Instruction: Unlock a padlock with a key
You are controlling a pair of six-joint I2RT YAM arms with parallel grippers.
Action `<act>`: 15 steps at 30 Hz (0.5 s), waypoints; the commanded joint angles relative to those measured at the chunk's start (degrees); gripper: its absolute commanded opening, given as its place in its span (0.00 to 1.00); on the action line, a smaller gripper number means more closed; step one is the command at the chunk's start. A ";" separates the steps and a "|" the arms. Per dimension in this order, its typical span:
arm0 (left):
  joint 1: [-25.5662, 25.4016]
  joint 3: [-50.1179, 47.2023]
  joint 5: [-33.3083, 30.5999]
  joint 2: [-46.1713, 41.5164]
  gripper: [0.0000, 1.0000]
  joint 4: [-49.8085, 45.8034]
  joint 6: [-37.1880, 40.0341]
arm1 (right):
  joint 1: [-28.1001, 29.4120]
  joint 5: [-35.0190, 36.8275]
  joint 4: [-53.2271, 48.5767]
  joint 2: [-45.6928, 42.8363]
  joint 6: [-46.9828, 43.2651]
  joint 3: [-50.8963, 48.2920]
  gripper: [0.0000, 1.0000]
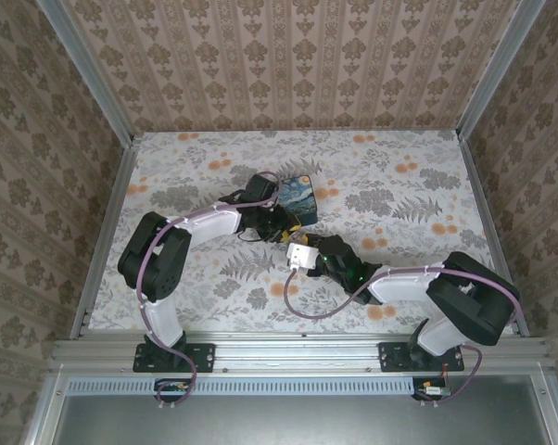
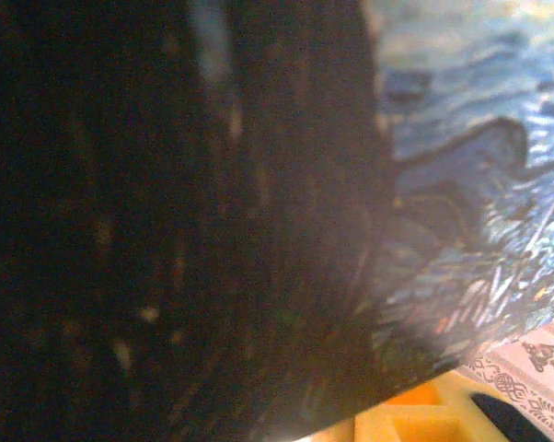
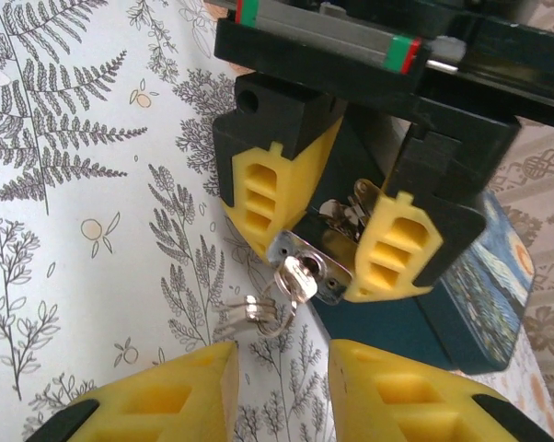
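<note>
My left gripper [image 3: 328, 230] clamps the padlock [image 3: 332, 279]. The key [image 3: 295, 278] sits in its keyhole, long axis pointing straight at my right gripper [image 3: 282, 378], whose fingers stand apart, empty, just short of it.

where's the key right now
Right wrist view, centre: the key sticks out of the padlock clamped in the left hand, just above the open right hand.

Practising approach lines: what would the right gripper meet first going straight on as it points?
Probably the key and its ring, sticking out of the padlock that the left gripper clamps; the right gripper stands open, depth unclear.
</note>
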 commanded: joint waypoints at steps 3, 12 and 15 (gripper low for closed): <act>0.30 -1.99 4.00 1.01 0.00 -6.42 -4.80 | 0.07 -1.39 3.30 2.99 2.54 2.60 0.32; 0.30 -1.89 4.24 0.73 0.00 -6.00 -5.12 | -0.13 0.53 6.76 6.28 2.06 4.20 0.30; 0.30 -1.96 4.18 0.66 0.00 -5.81 -5.25 | -0.15 1.01 7.19 6.95 1.80 4.51 0.27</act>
